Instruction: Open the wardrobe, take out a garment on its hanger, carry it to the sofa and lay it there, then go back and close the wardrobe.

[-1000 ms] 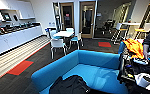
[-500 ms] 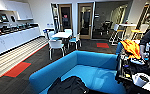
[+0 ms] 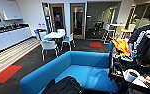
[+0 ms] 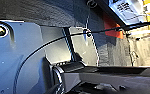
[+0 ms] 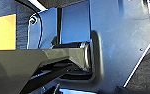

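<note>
The bright-blue sofa (image 3: 91,72) stands just ahead of me and low in the head view, its rounded back wrapping round the seat. The black garment (image 3: 66,86) lies crumpled on the sofa's near end, at the picture's lower edge. Its hanger is hidden in the cloth. The wrist views show my own dark plates and bars over dark carpet.
A person (image 3: 143,37) stands at the right behind a dark cart (image 3: 131,72) with an orange cloth (image 3: 121,46) on it. A white table (image 3: 53,35) with white chairs (image 3: 49,46) stands beyond the sofa. A kitchen counter (image 3: 6,37) runs along the left wall. A red floor patch (image 3: 6,73) lies at the left.
The whole head picture has shifted slightly to the left, so the camera has turned. The garment lies still on the sofa.
</note>
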